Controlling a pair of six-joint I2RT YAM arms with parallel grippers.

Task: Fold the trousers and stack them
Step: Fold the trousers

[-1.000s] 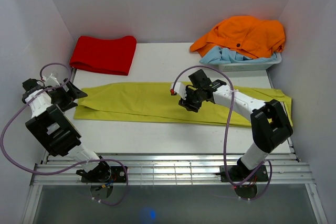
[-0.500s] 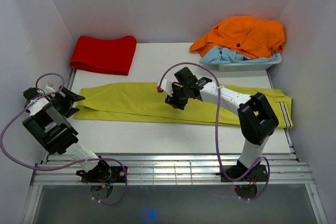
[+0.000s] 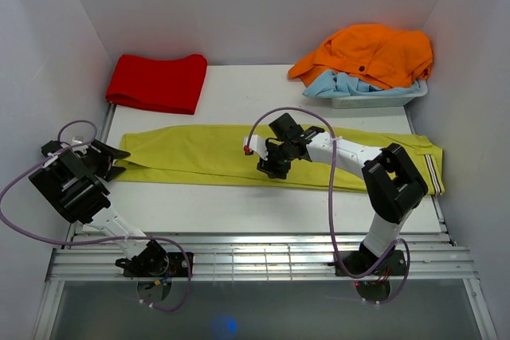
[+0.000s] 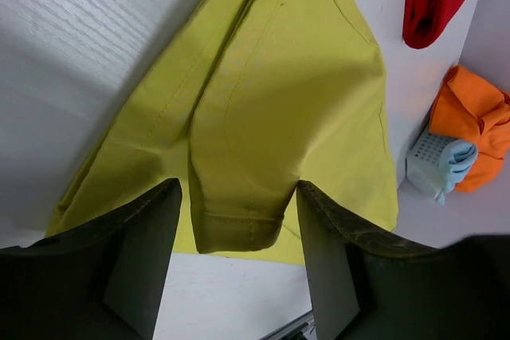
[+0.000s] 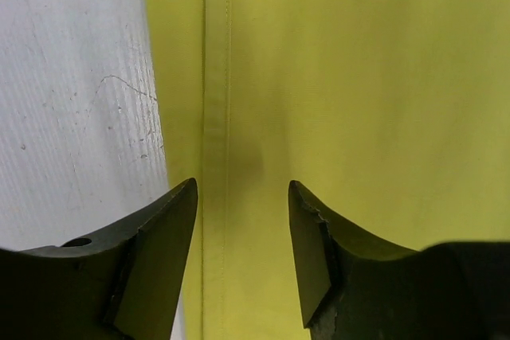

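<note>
The yellow-green trousers [image 3: 199, 153] lie flat and lengthwise across the table, with the leg hems at the left and the striped waistband [image 3: 434, 174] at the right. My left gripper [image 3: 111, 162] is open at the hem end. In the left wrist view [image 4: 237, 201] a leg hem [image 4: 239, 228] lies between the open fingers. My right gripper [image 3: 269, 166] is open over the trousers' near edge at mid-length. In the right wrist view [image 5: 242, 197] the fingers straddle the side seam [image 5: 215, 77], with bare table [image 5: 72, 77] to the left.
A folded red garment [image 3: 157, 82] lies at the back left. An orange garment [image 3: 370, 52] is heaped over a light blue one in a white tray [image 3: 374, 101] at the back right. White walls close in the table on three sides.
My right gripper has moved left along the trousers, then toward their near edge. My left gripper has shifted slightly nearer at the hem end. The trousers have not moved.
</note>
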